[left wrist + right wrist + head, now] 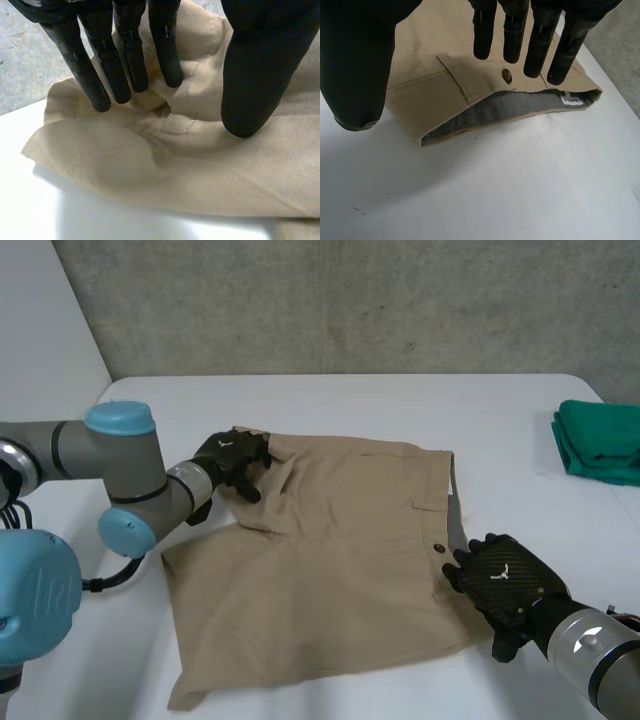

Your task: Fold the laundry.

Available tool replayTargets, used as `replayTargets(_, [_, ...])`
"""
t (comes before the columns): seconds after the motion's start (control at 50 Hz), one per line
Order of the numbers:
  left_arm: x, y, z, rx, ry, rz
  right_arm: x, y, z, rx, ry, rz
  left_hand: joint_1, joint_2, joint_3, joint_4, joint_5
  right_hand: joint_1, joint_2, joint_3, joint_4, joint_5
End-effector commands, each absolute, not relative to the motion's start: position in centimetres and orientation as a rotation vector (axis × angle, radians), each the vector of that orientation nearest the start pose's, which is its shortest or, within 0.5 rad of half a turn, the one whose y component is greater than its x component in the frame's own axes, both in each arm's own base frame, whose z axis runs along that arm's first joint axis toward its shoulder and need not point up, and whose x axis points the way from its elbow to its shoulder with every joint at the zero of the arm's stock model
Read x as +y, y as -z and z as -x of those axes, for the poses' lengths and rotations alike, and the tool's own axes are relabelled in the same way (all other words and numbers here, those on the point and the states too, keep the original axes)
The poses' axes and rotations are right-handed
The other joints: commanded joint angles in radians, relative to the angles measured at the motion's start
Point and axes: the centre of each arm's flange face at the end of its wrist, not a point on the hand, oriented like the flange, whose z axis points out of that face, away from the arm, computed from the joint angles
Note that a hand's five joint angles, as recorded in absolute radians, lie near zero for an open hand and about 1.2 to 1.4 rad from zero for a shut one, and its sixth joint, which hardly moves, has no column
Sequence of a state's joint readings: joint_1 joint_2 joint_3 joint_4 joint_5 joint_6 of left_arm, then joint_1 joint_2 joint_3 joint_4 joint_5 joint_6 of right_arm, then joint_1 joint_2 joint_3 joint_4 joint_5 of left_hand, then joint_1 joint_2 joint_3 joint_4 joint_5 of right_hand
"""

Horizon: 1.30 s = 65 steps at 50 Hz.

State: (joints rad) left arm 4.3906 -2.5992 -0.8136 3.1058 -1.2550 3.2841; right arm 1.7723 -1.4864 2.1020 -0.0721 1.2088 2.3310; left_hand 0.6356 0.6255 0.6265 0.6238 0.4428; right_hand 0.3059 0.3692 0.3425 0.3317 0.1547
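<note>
Khaki shorts [330, 560] lie flat mid-table [350, 405], long axis running L-R: waistband [510, 112] toward the robot's right, legs toward its left. A small white tag [572, 100] sits inside the grey-lined waistband, its writing too small to read, near a brown button [507, 76]. Left hand [232, 458], spread wide, presses bunched cloth at the far leg's hem. Right hand [505, 580] is at the waistband, fingers straight, holding nothing. Folded green cloth [600, 440] lies at the table's far right.
</note>
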Motion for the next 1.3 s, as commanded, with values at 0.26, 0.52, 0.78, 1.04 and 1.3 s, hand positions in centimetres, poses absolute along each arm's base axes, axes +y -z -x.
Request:
replayTargets(0.26, [-40.1, -11.5, 29.9, 2.635, 2.017, -0.906, -18.6, -15.3, -20.5, 2.213, 1.588, 1.545, 0.761, 0.771, 0.770, 0.773, 0.779, -0.001, -0.064, -0.037, -0.026, -0.024])
replayTargets(0.52, [-37.5, -15.3, 26.1, 2.403, 1.840, -0.957, -18.6, -15.3, -20.6, 2.211, 1.586, 1.551, 0.761, 0.771, 0.770, 0.773, 0.779, -0.004, -0.067, -0.040, -0.029, -0.027])
replayTargets(0.78, [-39.0, -12.9, 26.8, 2.420, 1.875, -0.947, -18.4, -15.3, -20.6, 2.206, 1.583, 1.557, -0.011, -0.001, -0.002, 0.001, 0.007, -0.004, -0.067, -0.040, -0.029, -0.027])
replayTargets(1.04, [-38.7, -10.9, 30.7, 2.543, 1.930, -1.104, -18.6, -15.3, -20.5, 2.214, 1.586, 1.552, 0.015, 0.025, 0.024, 0.027, 0.034, -0.007, -0.070, -0.043, -0.032, -0.030])
replayTargets(1.3, [-39.2, -9.3, 31.5, 2.577, 1.886, -1.127, -18.6, -15.3, -20.5, 2.212, 1.588, 1.556, 0.133, 0.143, 0.142, 0.144, 0.151, -0.004, -0.067, -0.040, -0.029, -0.027])
